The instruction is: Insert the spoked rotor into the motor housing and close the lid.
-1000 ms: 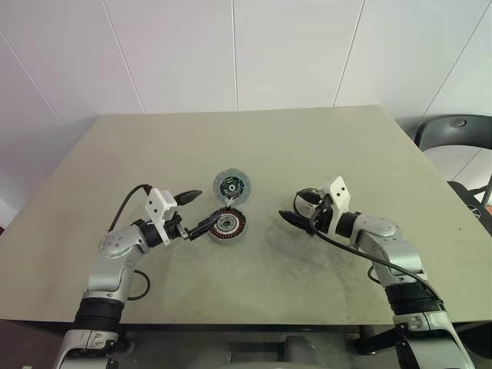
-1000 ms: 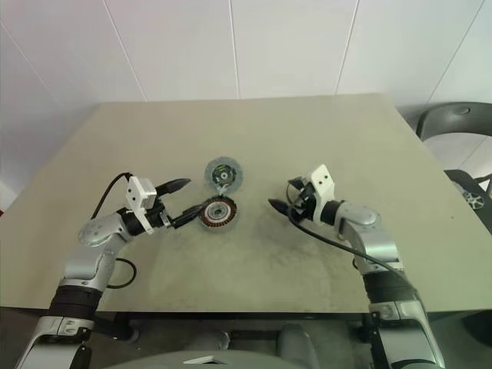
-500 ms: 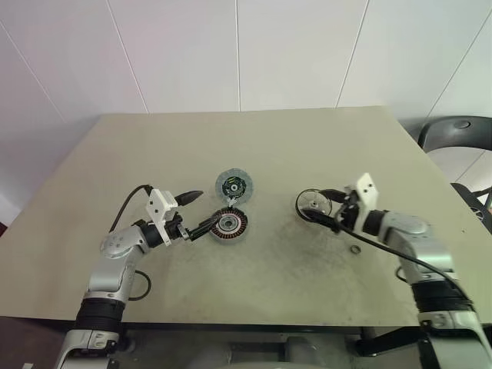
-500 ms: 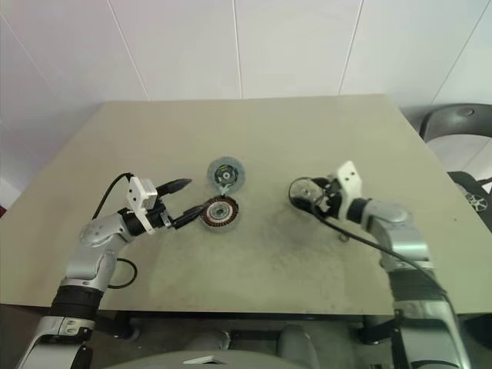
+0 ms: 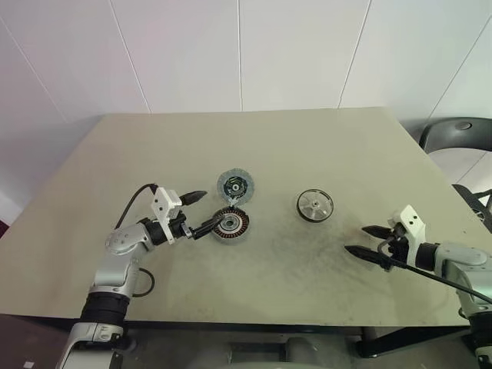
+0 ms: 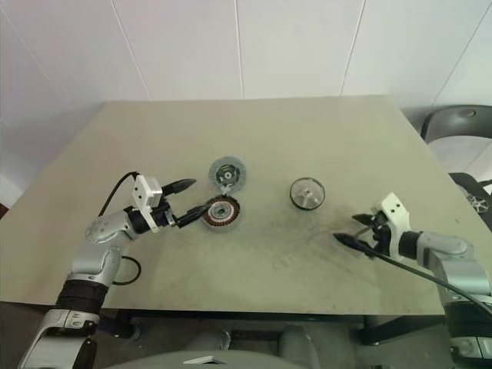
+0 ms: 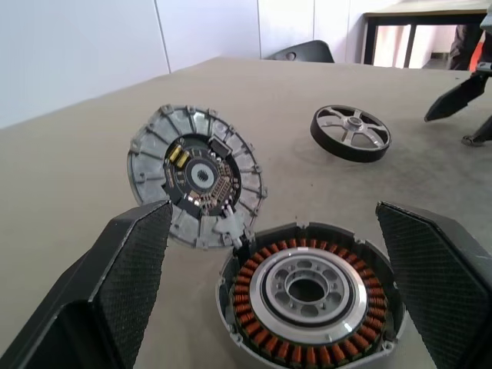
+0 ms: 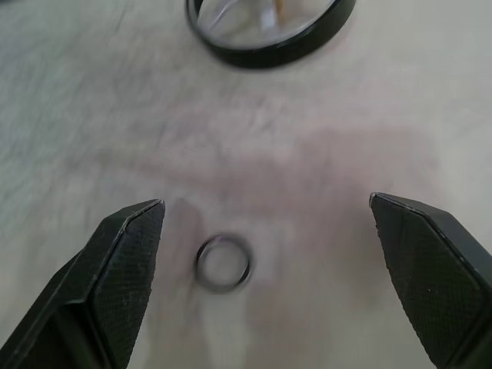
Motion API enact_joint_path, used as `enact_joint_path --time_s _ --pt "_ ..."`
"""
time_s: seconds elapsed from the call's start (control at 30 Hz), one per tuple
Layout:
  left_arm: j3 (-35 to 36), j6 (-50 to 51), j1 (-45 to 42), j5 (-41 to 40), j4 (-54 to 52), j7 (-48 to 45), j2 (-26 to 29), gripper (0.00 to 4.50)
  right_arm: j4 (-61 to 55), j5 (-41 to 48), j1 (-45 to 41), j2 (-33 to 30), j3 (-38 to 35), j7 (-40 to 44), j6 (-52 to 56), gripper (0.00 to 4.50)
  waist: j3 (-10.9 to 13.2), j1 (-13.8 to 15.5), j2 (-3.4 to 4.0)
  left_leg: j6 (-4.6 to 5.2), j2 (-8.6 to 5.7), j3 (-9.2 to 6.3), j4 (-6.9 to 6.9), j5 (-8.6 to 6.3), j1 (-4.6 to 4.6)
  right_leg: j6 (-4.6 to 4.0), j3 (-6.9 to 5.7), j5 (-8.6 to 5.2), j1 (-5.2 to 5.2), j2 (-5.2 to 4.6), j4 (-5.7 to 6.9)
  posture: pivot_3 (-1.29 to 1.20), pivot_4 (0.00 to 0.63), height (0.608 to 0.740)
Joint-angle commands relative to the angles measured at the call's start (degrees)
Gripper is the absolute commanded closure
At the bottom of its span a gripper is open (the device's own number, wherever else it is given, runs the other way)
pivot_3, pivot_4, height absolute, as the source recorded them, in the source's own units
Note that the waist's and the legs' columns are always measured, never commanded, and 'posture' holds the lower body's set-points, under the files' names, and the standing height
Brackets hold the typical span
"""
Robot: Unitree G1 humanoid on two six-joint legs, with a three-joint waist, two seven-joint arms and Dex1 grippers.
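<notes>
Copper-coloured windings ring the silvery hub of the motor housing (image 5: 229, 224), lying between the wide-apart fingers of the left pincer (image 5: 197, 213); the grey, finned lid (image 5: 234, 185) leans just beyond it. Right of them the dark-rimmed spoked rotor (image 5: 314, 205) lies flat on the scuffed beige tabletop (image 5: 261, 146). Nearer right, the right pincer (image 5: 367, 240) gapes empty over a small dark ring (image 8: 223, 264), white wall panels (image 5: 292, 54) behind.

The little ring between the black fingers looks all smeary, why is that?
In the right wrist view the small ring and the table around it are smeared by motion blur. In the left wrist view the motor housing and the lid look sharp.
</notes>
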Motion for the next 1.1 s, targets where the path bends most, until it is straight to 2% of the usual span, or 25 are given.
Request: enact_joint_path --time_s 0.03,0.17,0.3,0.5,0.63,0.8,0.93,1.1 --pt "0.13 -0.71 -1.36 0.12 -0.21 -0.32 0.04 0.00 -1.36 0.90 0.35 -1.37 -1.80 1.02 -0.07 0.02 0.00 0.00 0.00 0.01 0.02 0.04 0.00 0.00 0.00 0.02 0.00 0.06 0.01 0.00 -0.06 0.00 0.000 0.740" --pt "0.22 -1.29 -1.09 0.17 0.62 -0.89 0.04 0.00 -5.42 1.15 -0.31 -0.71 -0.96 0.49 -0.22 0.02 0.00 0.03 0.00 0.03 0.11 0.14 0.02 -0.01 0.00 0.13 -0.01 0.37 0.10 0.03 -0.41 0.00 0.000 0.740" --pt "0.63 -3.13 -1.31 0.30 3.48 -2.08 0.12 0.00 -17.15 7.35 -4.11 1.94 -0.46 -0.18 5.00 0.02 0.00 -0.14 -0.01 0.08 0.32 0.31 0.00 -0.04 0.00 0.11 -0.01 0.50 0.01 0.03 -0.49 0.00 0.000 0.740" --pt "0.75 -6.28 -1.16 0.93 6.75 -2.78 -0.53 0.00 -25.86 4.26 -11.45 7.74 12.68 -2.86 9.34 0.02 -0.09 0.12 -0.40 0.09 0.62 0.52 0.02 -0.06 0.01 0.00 -0.13 0.81 -0.06 0.18 -0.60 0.00 0.000 0.740" --pt "1.47 -8.16 -0.75 1.18 8.48 -2.70 -0.41 0.00 -23.96 -2.07 -18.65 11.68 21.25 -6.26 10.04 0.02 -0.10 0.07 -0.42 0.09 0.59 0.54 0.05 -0.06 -0.03 0.01 -0.13 0.90 -0.13 0.13 -0.64 0.00 0.000 0.740" --pt "3.69 -11.77 -1.36 1.12 14.02 -2.70 1.11 0.00 -20.57 -7.07 -29.45 15.80 29.30 -4.72 9.03 0.02 -0.13 -0.11 -0.47 0.07 0.77 0.81 0.00 -0.05 -0.04 -0.10 -0.15 1.10 -0.40 0.14 -0.59 0.00 0.000 0.740" --pt "4.82 -13.26 -1.59 1.27 15.75 -2.37 2.28 0.00 -14.74 -14.15 -38.59 16.10 37.13 0.29 4.51 0.02 -0.16 -0.11 -0.51 0.01 0.82 1.01 -0.03 -0.02 -0.08 -0.14 -0.18 1.15 -0.54 0.15 -0.56 0.00 0.000 0.740" --pt "6.06 -13.90 -0.64 1.15 15.66 -1.54 2.70 0.00 -5.62 -18.60 -49.73 15.45 42.62 11.84 -3.16 0.02 -0.17 -0.24 -0.53 -0.08 0.87 1.52 -0.02 0.03 -0.10 -0.09 -0.17 1.33 -0.74 0.04 -0.57 0.00 0.000 0.740"
